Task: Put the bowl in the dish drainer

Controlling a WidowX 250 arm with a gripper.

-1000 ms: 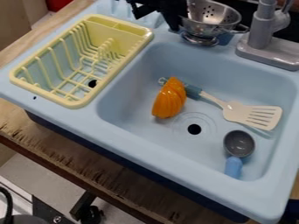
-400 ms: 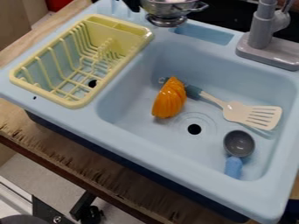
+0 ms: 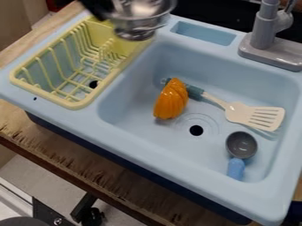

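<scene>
The lift is done: the metal bowl (image 3: 140,18) hangs near 12 o'clock, beside and partly above the far right corner of the yellow dish drainer (image 3: 75,104), which sits at 10 o'clock. The carry looks largely made. What is left, I judge, is a short shift toward 8 o'clock, then lowering, letting go and backing off

The bowl points mouth up, foot down. Its round mouth gives no real long axis; the line from mouth to foot runs roughly from 12 to 6 o'clock, leaning slightly toward 7

The black gripper (image 3: 104,12), at 11 o'clock, appears closed on the bowl's left side, though blur hides the exact contact. That foot could catch on the drainer's rim or land across its prongs, so the bowl probably wants clearance first and a level set-down. The blue sink basin (image 3: 133,126), near 5 o'clock from the bowl, plays no part in the placing
</scene>
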